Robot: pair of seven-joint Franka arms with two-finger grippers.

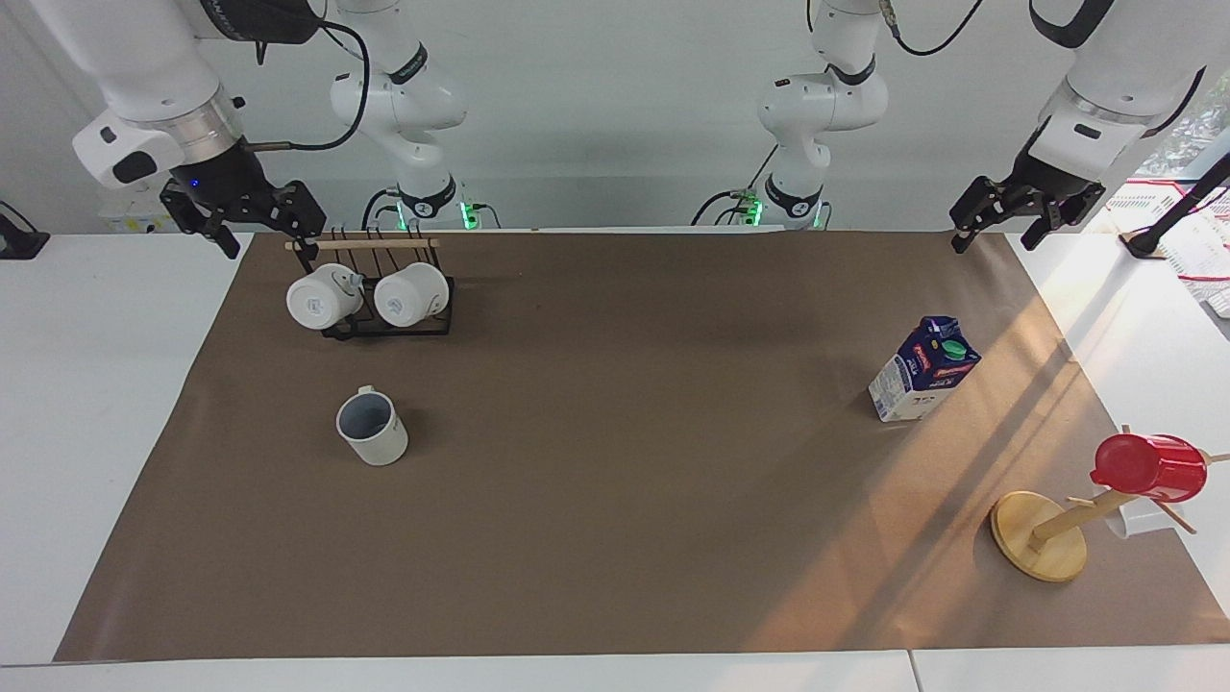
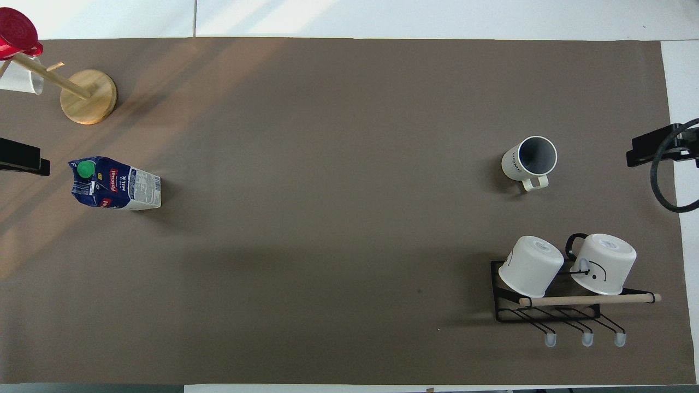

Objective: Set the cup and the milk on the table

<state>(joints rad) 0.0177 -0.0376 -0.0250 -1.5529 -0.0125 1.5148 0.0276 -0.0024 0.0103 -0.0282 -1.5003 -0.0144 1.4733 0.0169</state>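
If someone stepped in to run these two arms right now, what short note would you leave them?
Left gripper: jaws open, empty, raised over the table's left-arm end near the robots.
Right gripper: jaws open, empty, raised beside the mug rack.
Cup: upright on the table, farther from the robots than the rack.
Milk: upright on the table toward the left arm's end.
Done: both stand on the table. Left: nothing visible.
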